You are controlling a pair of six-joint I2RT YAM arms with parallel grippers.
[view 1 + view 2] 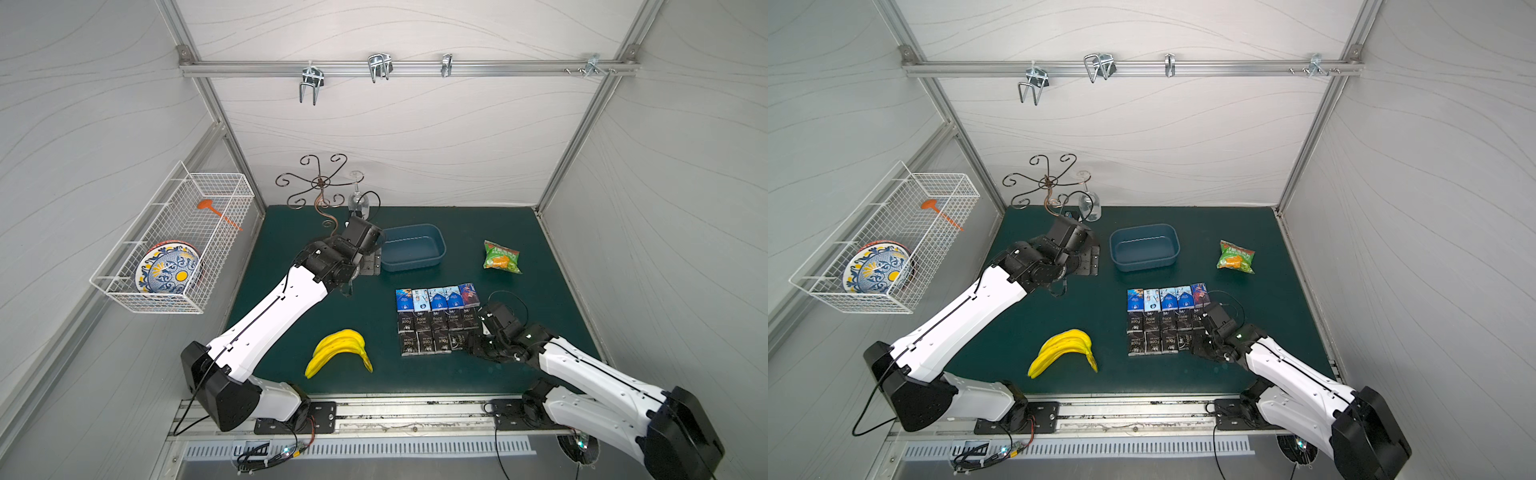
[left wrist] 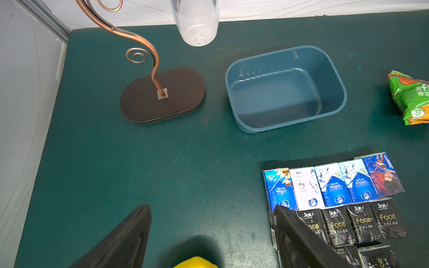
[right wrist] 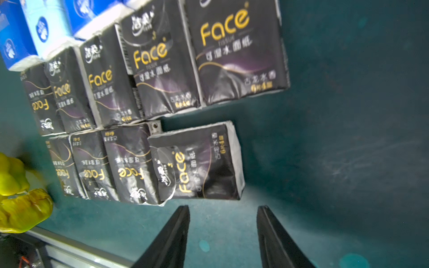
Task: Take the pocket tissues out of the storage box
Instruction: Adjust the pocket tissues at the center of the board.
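Pocket tissues (image 1: 436, 320) near empty storage box (image 1: 413, 264): likely light, soft, slippery; pinch narrow sides. Left end effector (image 2: 211, 207), right end effector (image 3: 223, 206): parted, empty

So, the extras. A bunch of yellow bananas (image 1: 338, 351) lies on the dark green table mat (image 1: 415, 374), nearer the front edge than the left claw (image 2: 211, 207) and well off to the left of the right claw (image 3: 223, 206). A crinkly green-and-orange snack bag (image 1: 501, 257) sits farther out than the right claw, toward the back wall. Just past the left claw there's a copper-coloured scrolled metal stand (image 1: 320, 183) on a dark oval base (image 2: 144, 102), with a clear glass (image 1: 359, 201) hanging upside down from it. Way left of the left claw, a white wire basket (image 1: 166, 297) on the side wall holds a blue-and-yellow patterned plate (image 1: 168, 270) on edge and an orange utensil (image 1: 216, 212). High above both, silver metal hooks (image 1: 311, 83) hang on an aluminium rail (image 1: 407, 66).
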